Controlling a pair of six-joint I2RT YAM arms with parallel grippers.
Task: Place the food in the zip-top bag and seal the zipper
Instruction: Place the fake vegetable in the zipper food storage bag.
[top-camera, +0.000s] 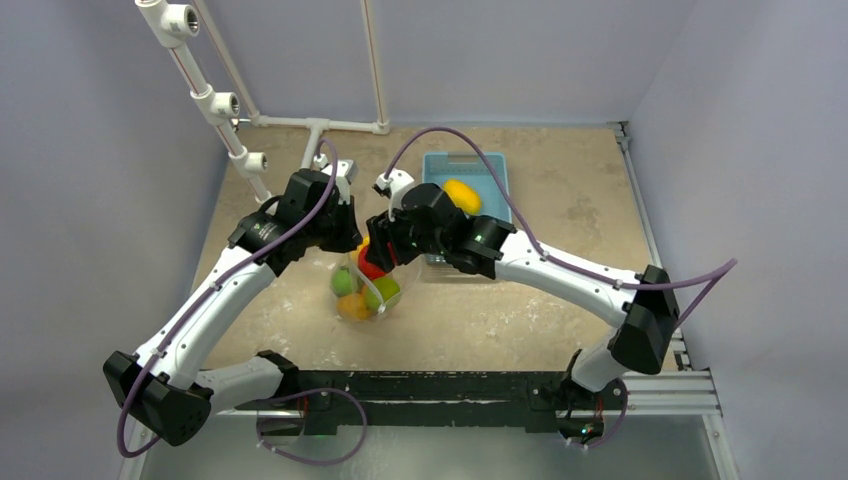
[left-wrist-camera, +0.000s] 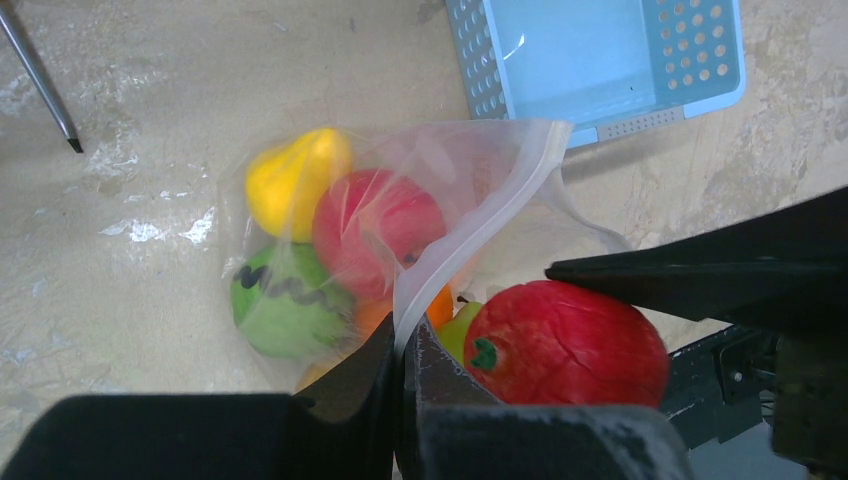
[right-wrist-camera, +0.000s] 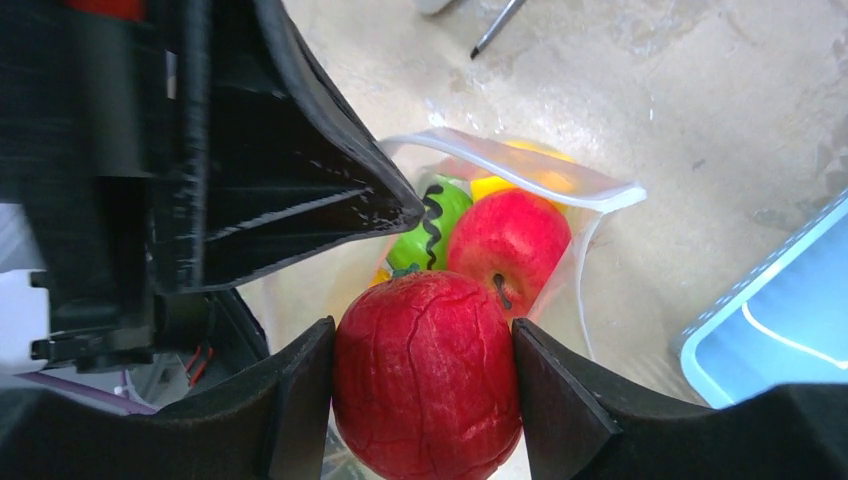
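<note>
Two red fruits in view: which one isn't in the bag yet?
The cracked-skin red fruit, gripped by the right tool above the zip-top bag. The smooth red apple already lies inside it.

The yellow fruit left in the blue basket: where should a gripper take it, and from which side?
Probably from straight above, closing across the middle of the yellow fruit, over its short axis: it lies as an oval in the basket, whose walls block a sideways approach.

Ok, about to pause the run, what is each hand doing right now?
Left hand: closed, pinching the mouth edge of the zip-top bag.
Right hand: closed on a red toy fruit.
</note>
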